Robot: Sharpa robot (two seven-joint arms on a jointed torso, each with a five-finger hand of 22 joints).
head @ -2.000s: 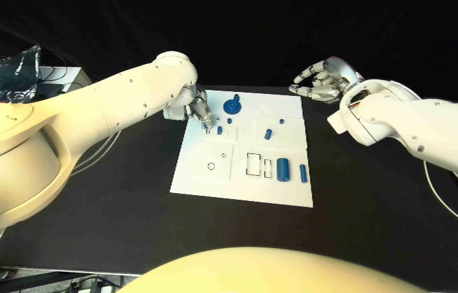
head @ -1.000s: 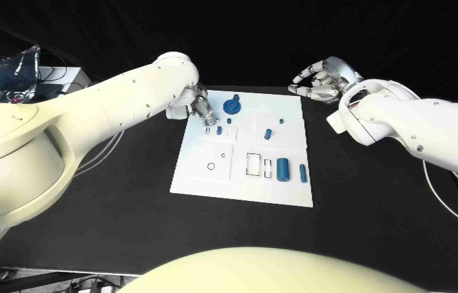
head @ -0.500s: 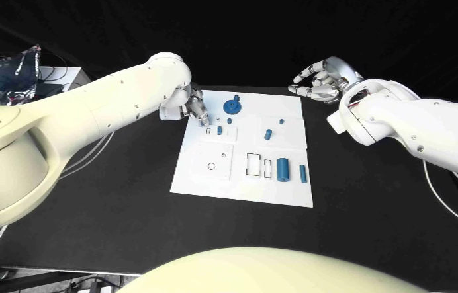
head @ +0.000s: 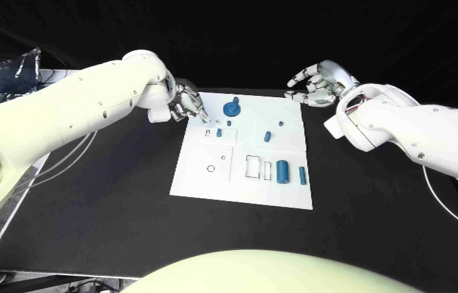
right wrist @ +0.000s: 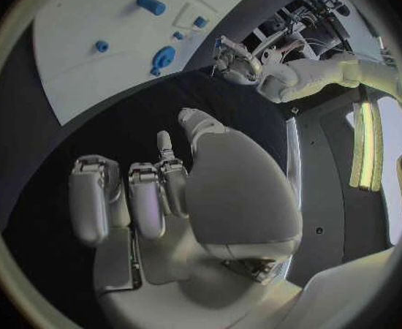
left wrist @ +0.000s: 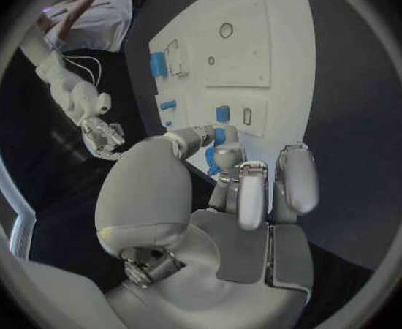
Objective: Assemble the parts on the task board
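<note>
Hovering at the upper left corner of the task board (head: pixel 239 187), my left robot hand (head: pixel 186 106) has its fingers drawn together and pointing down beside a small blue peg (head: pixel 218 133); whether they pinch anything I cannot tell. I judge it is poised there to work that corner's sockets. My right robot hand (head: pixel 318 86) hangs off the board's upper right corner, fingers loosely curled and apart, holding nothing, probably kept clear. Farther out on the board lie a round blue knob (head: pixel 232 108) near the top edge and a blue cylinder (head: pixel 282 170) toward the lower right, all on the white board (head: pixel 114 200).
</note>
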